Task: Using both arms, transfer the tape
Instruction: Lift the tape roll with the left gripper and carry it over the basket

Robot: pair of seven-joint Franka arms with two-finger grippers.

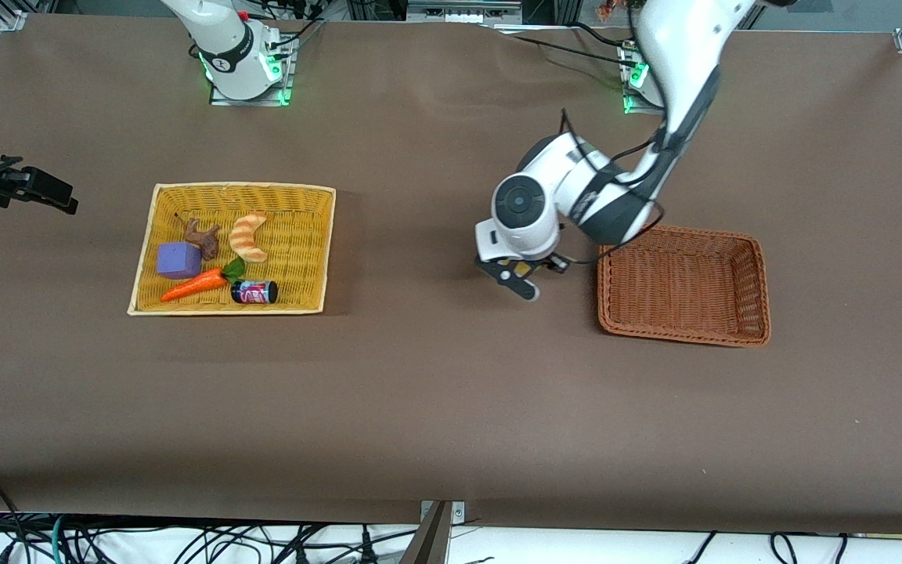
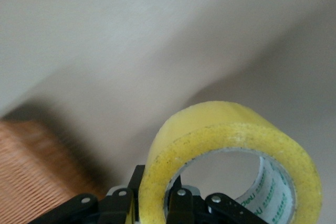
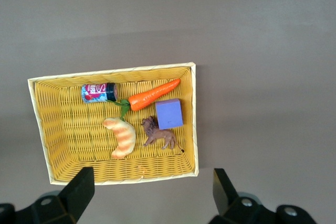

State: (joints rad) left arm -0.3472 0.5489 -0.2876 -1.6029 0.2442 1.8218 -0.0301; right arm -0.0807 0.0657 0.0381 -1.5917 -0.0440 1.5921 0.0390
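The counter (image 1: pixel 435 407) carries two baskets, well apart. My left arm reaches down over the bare strip between them, just beside the brown basket (image 1: pixel 684 283), which stands empty and is, I judge, the destination. My left gripper (image 2: pixel 157 203) has its jaws closed across the wall of the tape (image 2: pixel 231 156), one inside the ring and one outside; this grip keeps the roll upright and its hole open. My right gripper (image 3: pixel 152 192) waits, jaws spread wide, high above the yellow basket (image 1: pixel 149 258), where the carrot (image 1: pixel 194 284), block (image 1: pixel 178 260), croissant toy (image 1: pixel 249 236) and can (image 1: pixel 254 292) lie.
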